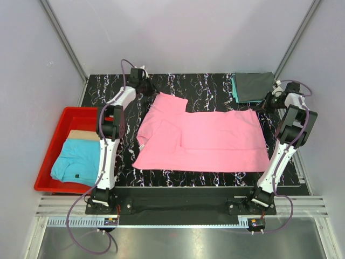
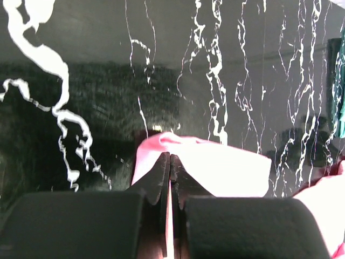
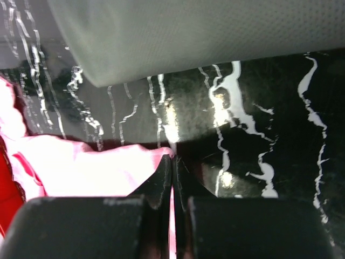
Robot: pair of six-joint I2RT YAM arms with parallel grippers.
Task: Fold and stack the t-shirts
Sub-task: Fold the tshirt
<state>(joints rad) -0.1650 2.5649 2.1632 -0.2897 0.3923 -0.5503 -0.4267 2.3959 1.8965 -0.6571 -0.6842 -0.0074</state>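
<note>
Pink t-shirt [image 1: 205, 140] lies spread flat across the middle of the black marbled surface [image 1: 210, 89]. Its far-left sleeve is pinched in the fully closed left gripper [image 2: 170, 159], its far-right corner in the fully closed right gripper [image 3: 172, 159]. The folded dark grey t-shirt [image 1: 253, 86] rests on the teal t-shirt [image 1: 234, 87] at the far-right corner.

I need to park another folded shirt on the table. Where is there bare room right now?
Best is the far strip of table behind the pink t-shirt, between the left gripper and the folded stack. A thin strip runs along the shirt's near hem. The centre is covered, and the far-right corner is crowded by the stack and right gripper.
</note>
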